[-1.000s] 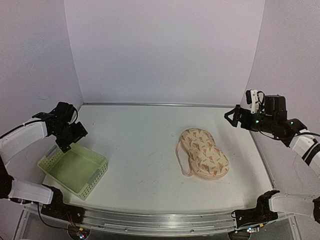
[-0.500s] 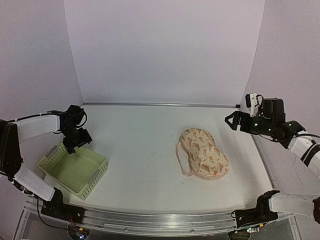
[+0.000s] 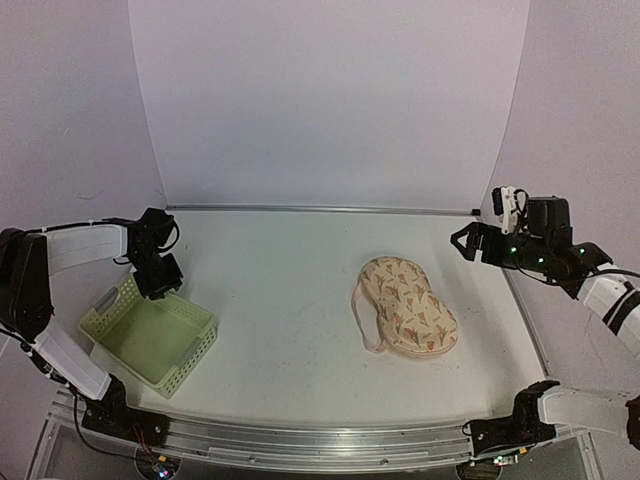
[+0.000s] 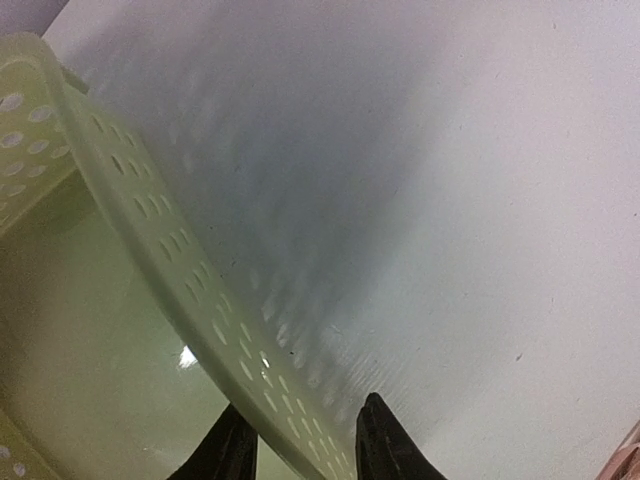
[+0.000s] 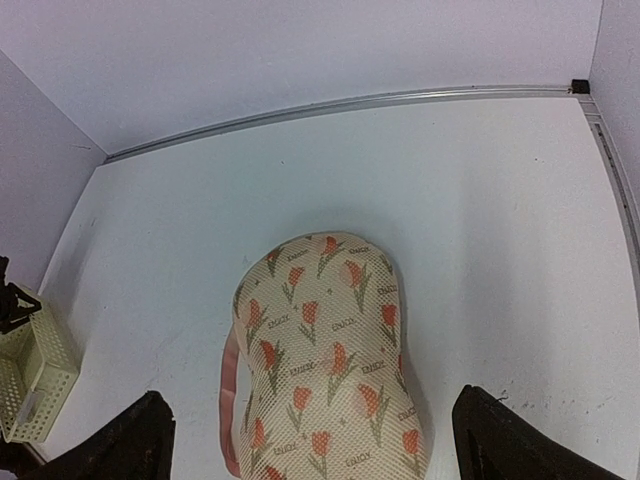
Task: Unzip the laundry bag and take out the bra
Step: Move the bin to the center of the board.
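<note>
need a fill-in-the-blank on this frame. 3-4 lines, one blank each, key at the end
1. The wall of the basket runs ____ the two fingers of the left gripper.
2. The right gripper is ____ and touches nothing.
3. The laundry bag lies on the table, nearer the ____ arm.
4. The basket is light ____ in colour.
Missing words: between; open; right; green.

Laundry bag [image 3: 408, 306] lies flat, well right of the green basket [image 3: 148, 340]
</note>
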Controlling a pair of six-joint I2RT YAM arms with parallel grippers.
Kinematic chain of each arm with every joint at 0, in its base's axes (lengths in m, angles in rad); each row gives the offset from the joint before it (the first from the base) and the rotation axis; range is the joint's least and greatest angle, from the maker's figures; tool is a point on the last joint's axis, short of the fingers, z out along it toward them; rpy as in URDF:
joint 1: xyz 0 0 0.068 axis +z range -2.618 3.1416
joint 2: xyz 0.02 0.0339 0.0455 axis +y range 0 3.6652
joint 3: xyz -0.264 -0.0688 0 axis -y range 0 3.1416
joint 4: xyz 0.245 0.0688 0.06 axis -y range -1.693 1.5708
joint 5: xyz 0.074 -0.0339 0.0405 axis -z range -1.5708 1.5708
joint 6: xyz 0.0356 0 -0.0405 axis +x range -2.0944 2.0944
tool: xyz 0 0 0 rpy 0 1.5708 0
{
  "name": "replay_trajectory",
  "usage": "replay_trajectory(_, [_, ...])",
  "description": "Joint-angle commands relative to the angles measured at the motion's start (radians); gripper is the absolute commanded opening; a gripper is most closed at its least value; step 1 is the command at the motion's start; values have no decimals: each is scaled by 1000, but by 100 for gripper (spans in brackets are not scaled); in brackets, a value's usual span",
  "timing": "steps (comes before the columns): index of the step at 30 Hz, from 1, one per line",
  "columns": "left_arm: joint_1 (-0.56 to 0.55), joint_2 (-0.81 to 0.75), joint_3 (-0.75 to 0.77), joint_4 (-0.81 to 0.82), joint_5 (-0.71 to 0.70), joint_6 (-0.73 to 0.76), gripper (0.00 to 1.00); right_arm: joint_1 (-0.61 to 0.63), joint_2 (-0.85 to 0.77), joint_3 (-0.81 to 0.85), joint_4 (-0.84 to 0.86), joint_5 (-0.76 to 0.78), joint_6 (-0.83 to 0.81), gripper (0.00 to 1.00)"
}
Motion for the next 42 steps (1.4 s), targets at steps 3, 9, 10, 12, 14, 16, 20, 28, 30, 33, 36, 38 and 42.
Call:
replay_trajectory(3, [2, 0, 59, 32, 38, 33, 28, -1, -7, 20, 24, -16, -5, 98])
replay_trajectory(9, [-15, 3, 74, 35, 50, 42, 18, 0, -8, 26, 22, -22, -4, 98])
replay_trajectory(10, [-24, 8, 78, 35, 48, 42, 16, 0, -9, 26, 21, -24, -2, 98])
replay_trajectory(12, [-45, 19, 90, 35, 47, 40, 13, 0, -10, 26, 21, -25, -2, 98])
replay_trajectory(14, [-65, 34, 105, 36, 47, 36, 12, 0, -9, 27, 21, -26, -1, 98])
replay_trajectory(16, [-85, 51, 119, 38, 46, 32, 8, 0, -9, 26, 20, -30, 2, 98])
replay_trajectory(20, [-128, 84, 154, 44, 53, 19, 3, 0, -18, 25, 18, -37, 8, 98])
replay_trajectory(28, [-246, 182, 251, 70, 98, -16, 0, 0, -23, 10, 13, -26, 13, 98])
replay_trajectory(30, [-281, 210, 279, 77, 102, -22, 0, -1, -15, 3, 9, -19, 15, 98])
replay_trajectory(33, [-336, 257, 339, 82, 112, -24, 0, 0, 7, -10, -3, 2, 18, 98])
replay_trajectory(36, [-381, 307, 401, 84, 117, -12, 0, 0, 29, -19, -20, 17, 26, 98])
replay_trajectory(38, [-408, 344, 443, 85, 124, -6, 0, 0, 44, -22, -35, 31, 30, 98])
replay_trajectory(42, [-459, 423, 536, 91, 155, -2, 0, 0, 60, -39, -43, 39, 42, 98])
